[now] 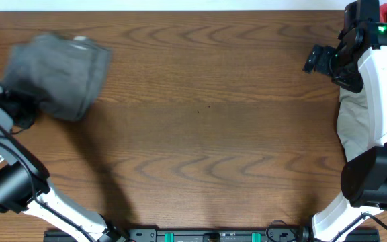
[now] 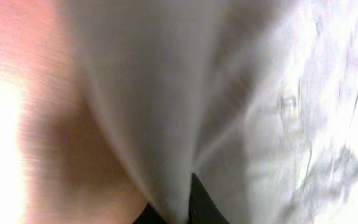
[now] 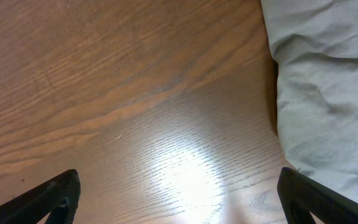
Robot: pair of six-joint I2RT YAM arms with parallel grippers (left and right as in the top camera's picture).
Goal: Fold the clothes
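Your left gripper clamped on grey garment, folded at upper left of overhead view. Right gripper spread wide, empty, beside white garment at right edge. Risk: single-point pull bunches cloth, fold lands crooked.

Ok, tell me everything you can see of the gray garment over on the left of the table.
The gray garment is a plain, soft cloth folded into a rough rectangle, blurred in the overhead view. It lies at the far left of the wooden table, its lower-left edge meeting the left gripper. In the left wrist view it fills much of the frame, its folds drawn taut toward a dark fingertip, so it looks pinched there. Nothing else touches it.
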